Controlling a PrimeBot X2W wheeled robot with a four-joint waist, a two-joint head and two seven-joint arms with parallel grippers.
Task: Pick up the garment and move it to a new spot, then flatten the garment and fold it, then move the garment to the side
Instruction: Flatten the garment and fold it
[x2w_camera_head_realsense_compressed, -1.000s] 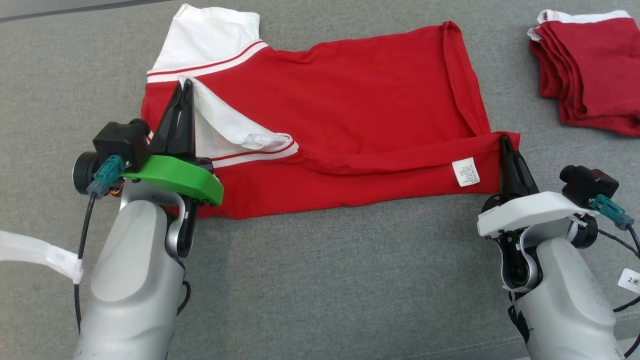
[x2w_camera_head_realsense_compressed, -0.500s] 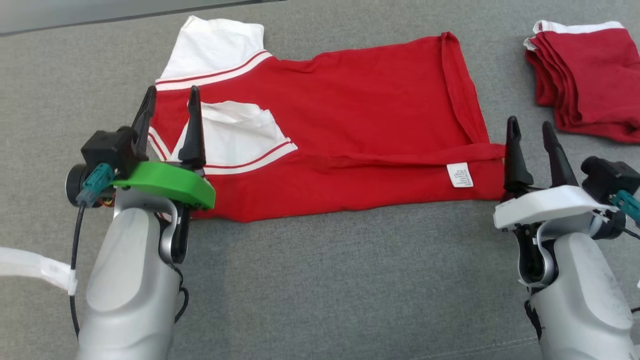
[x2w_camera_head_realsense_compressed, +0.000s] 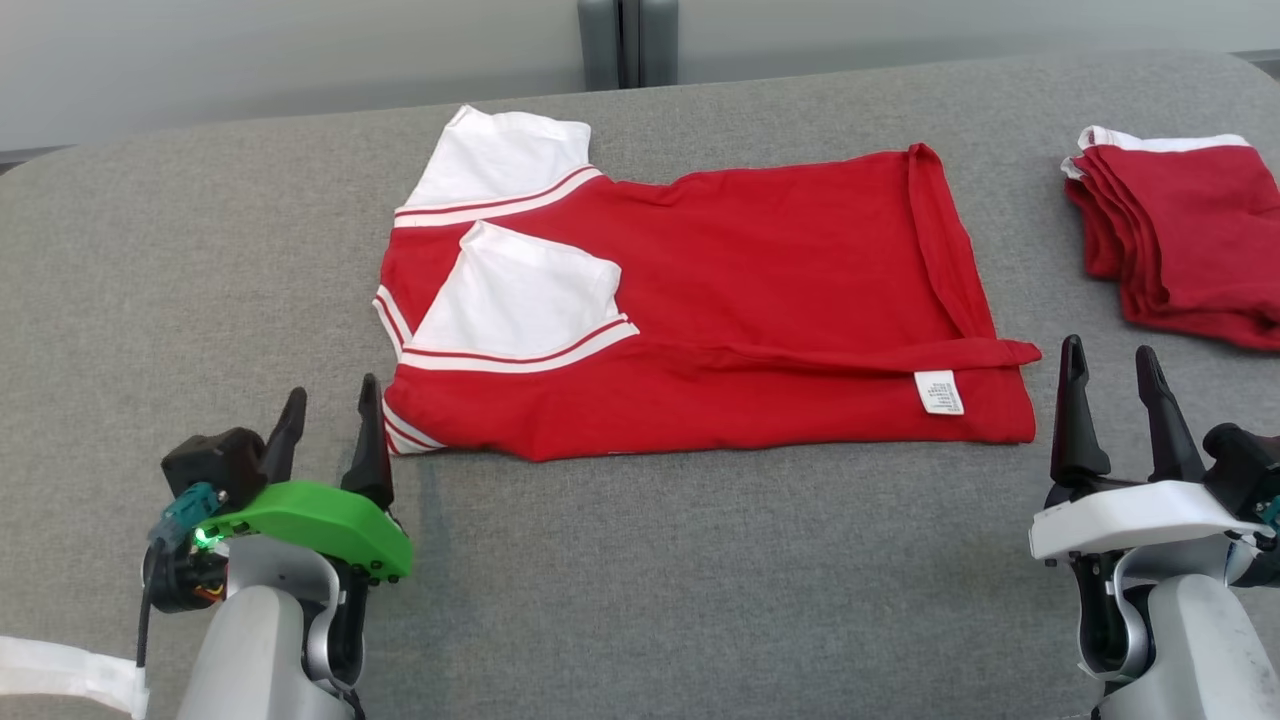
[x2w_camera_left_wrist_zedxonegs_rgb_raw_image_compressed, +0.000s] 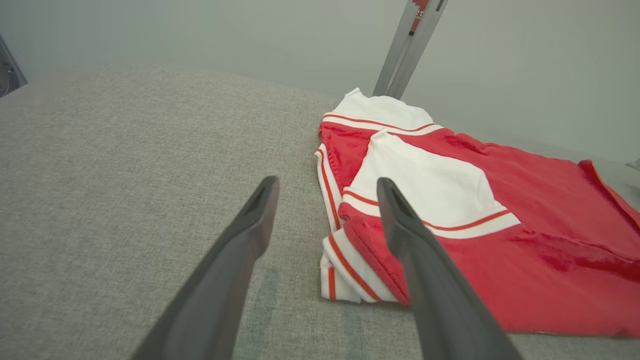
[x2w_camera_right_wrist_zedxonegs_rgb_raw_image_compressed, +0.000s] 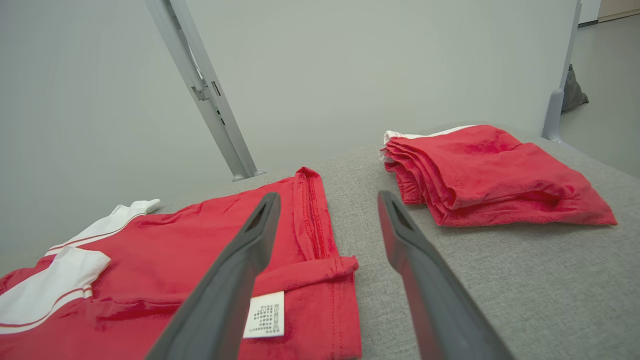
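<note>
Garment (x2w_camera_head_realsense_compressed: 760, 300) on grey fabric surface (x2w_camera_head_realsense_compressed: 640, 580), pale wall (x2w_camera_head_realsense_compressed: 300, 50) behind

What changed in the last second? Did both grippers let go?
Yes. The left gripper released the white sleeve, right gripper released the hem corner; both now stand open, pulled back off the garment. The sleeve lies flat on it. The folded stack at right stayed put.

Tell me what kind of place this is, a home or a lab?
Probably a robot test room, not a home: a grey fabric-covered work surface stands against bare partition panels with a metal post, and a stack of folded red garments lies near the red and white shirt.
</note>
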